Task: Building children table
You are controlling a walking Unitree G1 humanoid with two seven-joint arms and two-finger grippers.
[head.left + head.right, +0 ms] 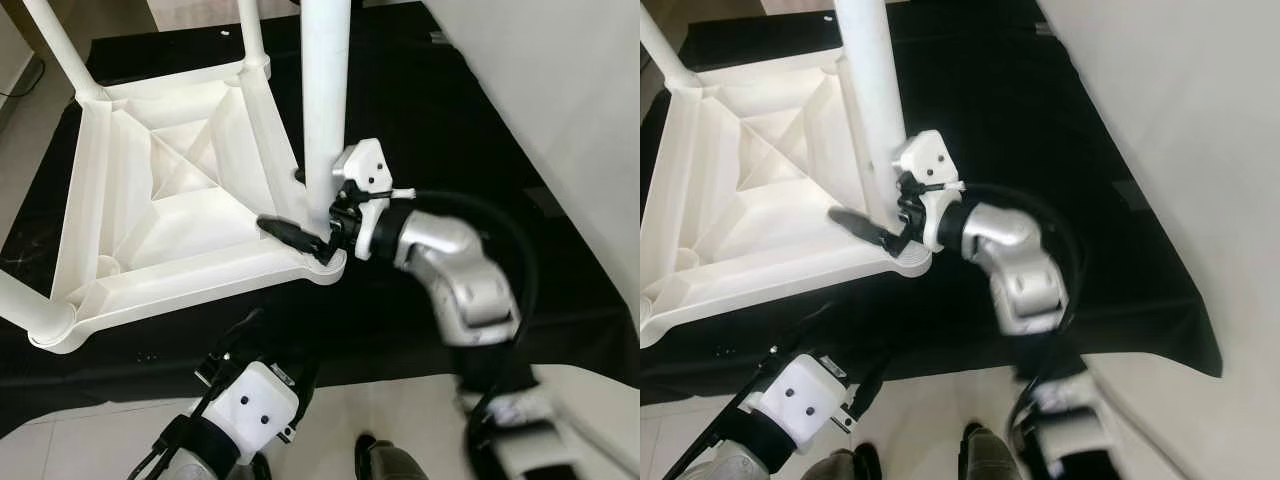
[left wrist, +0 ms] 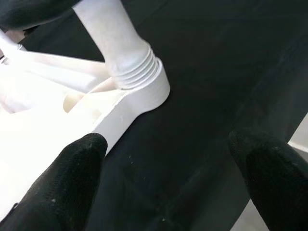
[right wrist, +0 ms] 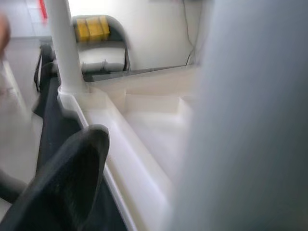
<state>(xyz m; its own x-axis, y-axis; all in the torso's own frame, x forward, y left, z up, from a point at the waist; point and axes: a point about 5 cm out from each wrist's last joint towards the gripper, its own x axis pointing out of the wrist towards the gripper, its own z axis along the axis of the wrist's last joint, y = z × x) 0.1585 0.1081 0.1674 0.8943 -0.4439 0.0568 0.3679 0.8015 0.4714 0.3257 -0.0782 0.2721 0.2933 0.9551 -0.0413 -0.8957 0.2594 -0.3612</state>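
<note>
A white plastic children's table (image 1: 190,190) lies upside down on a black cloth (image 1: 440,120), with legs standing up from its corners. My right gripper (image 1: 300,205) reaches in from the right at the base of the near-right leg (image 1: 325,110). Its fingers straddle that leg, and one black finger (image 3: 72,183) shows a gap to it, so the gripper is open. My left gripper (image 2: 173,154) hovers low over the cloth by the table's near edge, open and holding nothing. It points at a corner socket (image 2: 144,91) where a leg's threads (image 2: 134,65) sit partly exposed.
More legs rise at the far left (image 1: 60,45), the far middle (image 1: 250,30) and the near left (image 1: 20,300). A white surface (image 1: 560,90) borders the cloth on the right. Pale floor tiles (image 1: 60,440) and a person's feet (image 1: 385,460) are at the near edge.
</note>
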